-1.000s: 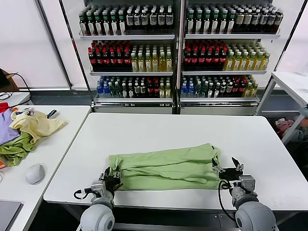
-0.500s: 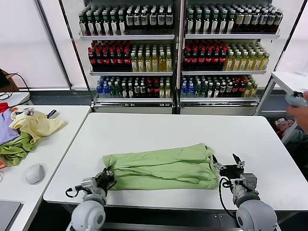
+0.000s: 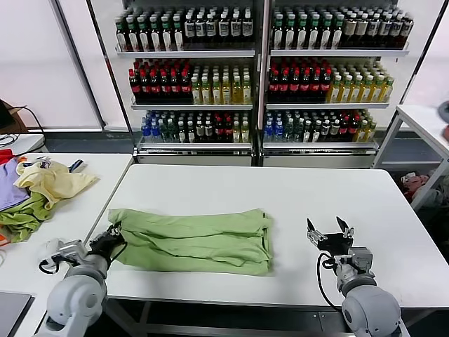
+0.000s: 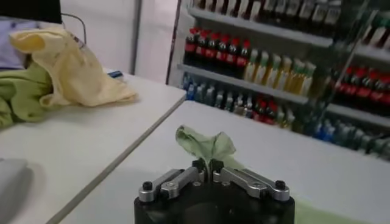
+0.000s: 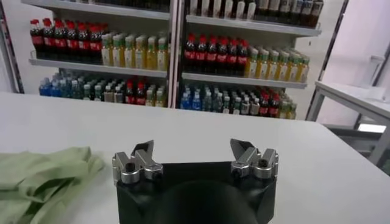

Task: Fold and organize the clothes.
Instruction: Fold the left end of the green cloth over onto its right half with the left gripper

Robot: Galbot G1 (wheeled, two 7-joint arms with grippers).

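The clothes are one light green shirt [image 3: 193,240], folded into a long band on the white table [image 3: 280,189], lying left of the middle. My left gripper [image 3: 112,237] is shut on the band's left end at the table's left edge; a pinched tuft of green cloth [image 4: 204,145] rises from its tips [image 4: 207,165]. My right gripper [image 3: 327,232] stands open over bare table to the right of the shirt, apart from it, with nothing between its fingers [image 5: 145,152]. The shirt's right end [image 5: 42,176] shows in the right wrist view.
A second table on the left carries a pale yellow garment [image 3: 50,181], a darker green cloth [image 3: 21,217] and a grey mouse [image 3: 50,247]. Shelves of bottles [image 3: 259,70] stand behind. Another white table [image 3: 424,123] stands at the far right.
My left gripper shut on the shirt's left end and dragged the whole band to the left. The right gripper stayed open and is now left behind, clear of the cloth.
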